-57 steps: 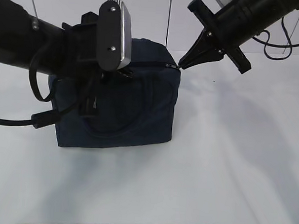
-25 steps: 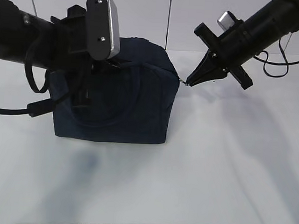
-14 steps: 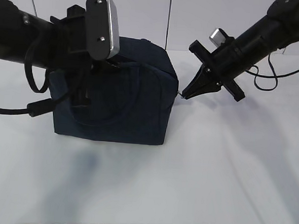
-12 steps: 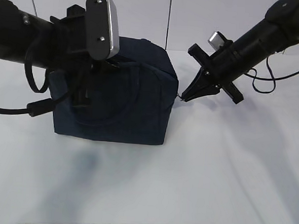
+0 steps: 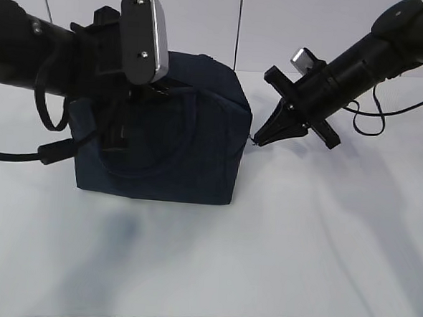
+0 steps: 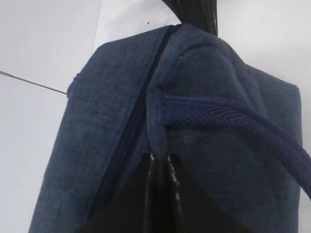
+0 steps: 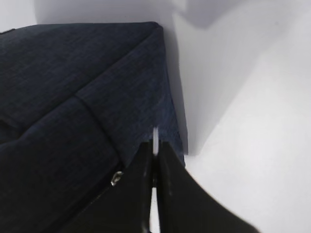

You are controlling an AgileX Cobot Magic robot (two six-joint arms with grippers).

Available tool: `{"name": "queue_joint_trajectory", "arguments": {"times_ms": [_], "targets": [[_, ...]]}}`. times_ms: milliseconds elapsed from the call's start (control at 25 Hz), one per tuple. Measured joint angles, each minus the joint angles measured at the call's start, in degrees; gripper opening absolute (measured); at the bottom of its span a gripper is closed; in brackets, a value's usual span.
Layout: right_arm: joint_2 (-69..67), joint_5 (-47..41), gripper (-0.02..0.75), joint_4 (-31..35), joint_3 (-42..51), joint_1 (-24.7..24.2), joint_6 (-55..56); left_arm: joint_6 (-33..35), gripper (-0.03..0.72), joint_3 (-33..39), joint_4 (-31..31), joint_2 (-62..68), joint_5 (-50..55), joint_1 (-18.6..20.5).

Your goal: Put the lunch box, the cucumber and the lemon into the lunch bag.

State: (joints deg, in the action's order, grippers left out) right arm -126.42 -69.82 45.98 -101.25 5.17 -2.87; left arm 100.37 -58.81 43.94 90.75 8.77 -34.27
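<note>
The dark navy lunch bag (image 5: 197,158) stands on the white table. My left gripper (image 5: 157,90) is at its top, largely hidden behind the wrist camera. In the left wrist view this gripper (image 6: 163,156) has its jaws together, pinching the bag's top fabric (image 6: 97,121) beside the zipper line (image 6: 136,111) and a loop handle (image 6: 233,119). My right gripper (image 5: 256,140) is at the bag's right side, about midway down. It is shut (image 7: 154,145) on the metal ring pull (image 7: 155,135). The lunch box, cucumber and lemon are out of view.
The white table (image 5: 300,243) spreads in front of and to the right of the bag. A black cable (image 5: 10,157) hangs from the left arm beside the bag. A pale wall stands behind.
My right gripper has moved from the bag's top right corner down its right side, holding the pull. The bag has moved back a little. The left gripper kept its hold.
</note>
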Motion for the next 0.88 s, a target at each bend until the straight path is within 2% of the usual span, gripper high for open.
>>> {"name": "queue_joint_trajectory", "arguments": {"times_ms": [160,240,320,520,600,880], "targets": [[-0.31,0.26,0.010,5.13,0.00,-0.10,-4.13,0.00,-0.008,0.00,0.00,0.00,0.00,0.02],[-0.59,0.39,0.039,8.29,0.00,-0.10,-5.24,0.00,-0.008,0.00,0.00,0.00,0.00,0.02],[-0.59,0.39,0.092,10.08,0.00,-0.10,-5.61,0.00,-0.008,0.00,0.00,0.00,0.00,0.02],[-0.59,0.60,0.286,10.66,0.00,-0.23,-7.26,0.00,-0.008,0.00,0.00,0.00,0.61,0.02],[-0.59,0.64,0.326,10.66,0.00,-0.35,-7.87,0.00,-0.008,0.00,0.00,0.00,0.83,0.02],[0.72,0.64,0.347,10.78,0.00,-0.35,-9.57,0.00,-0.008,0.00,0.00,0.00,0.98,0.02]]}}
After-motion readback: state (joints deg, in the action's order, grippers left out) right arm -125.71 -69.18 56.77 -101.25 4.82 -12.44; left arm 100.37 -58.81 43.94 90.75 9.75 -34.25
